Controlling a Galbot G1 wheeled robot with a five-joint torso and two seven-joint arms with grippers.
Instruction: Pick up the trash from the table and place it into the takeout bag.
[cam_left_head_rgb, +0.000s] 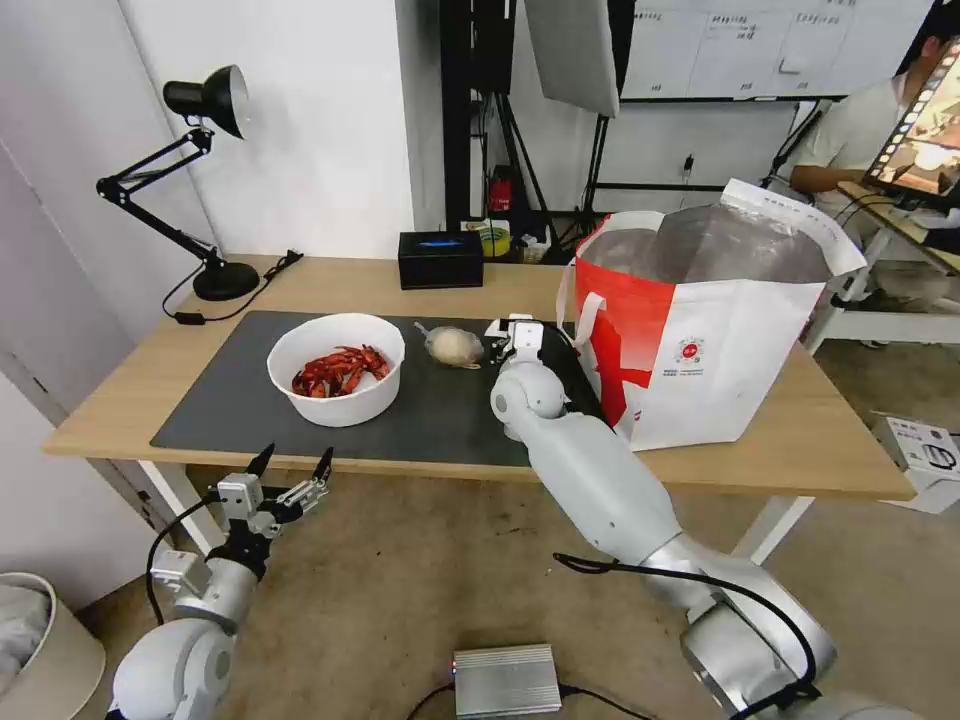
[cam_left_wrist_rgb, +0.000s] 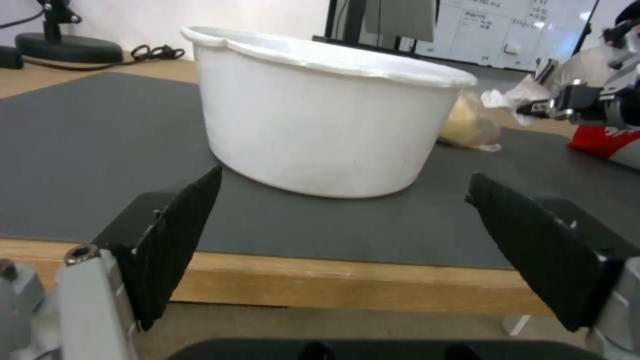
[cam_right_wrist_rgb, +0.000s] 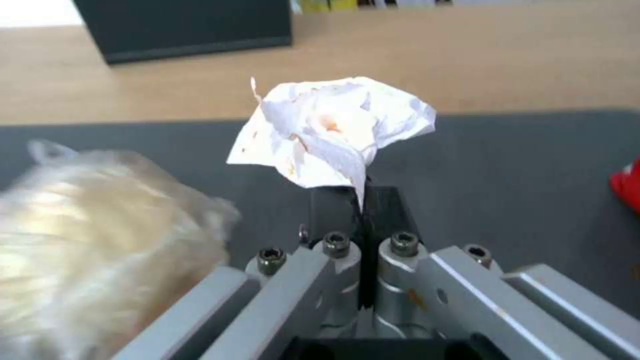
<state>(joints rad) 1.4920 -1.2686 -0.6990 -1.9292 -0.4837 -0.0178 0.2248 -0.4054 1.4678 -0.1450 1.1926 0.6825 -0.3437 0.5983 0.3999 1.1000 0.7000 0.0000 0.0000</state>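
Nearest, the left gripper (cam_left_head_rgb: 291, 468) hangs in front of the table (cam_left_head_rgb: 120, 395) edge, fingers spread wide, lined up on the white bowl (cam_left_head_rgb: 337, 368) of shells; farther right, the right gripper (cam_right_wrist_rgb: 360, 200) pinches a crumpled tissue (cam_right_wrist_rgb: 333, 127) clear of the mat, beside the small bag (cam_left_head_rgb: 454, 346); the takeout bag (cam_left_head_rgb: 700, 330) gapes far right; the wrist view alone reveals the tissue's orange stains

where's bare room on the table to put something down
Free: the mat left of the bowl, the mat's front strip before the bowl, and bare wood between the lamp and the black box. Crowded: between bowl and takeout bag, where the small bag lies and the right tool pinches the tissue.
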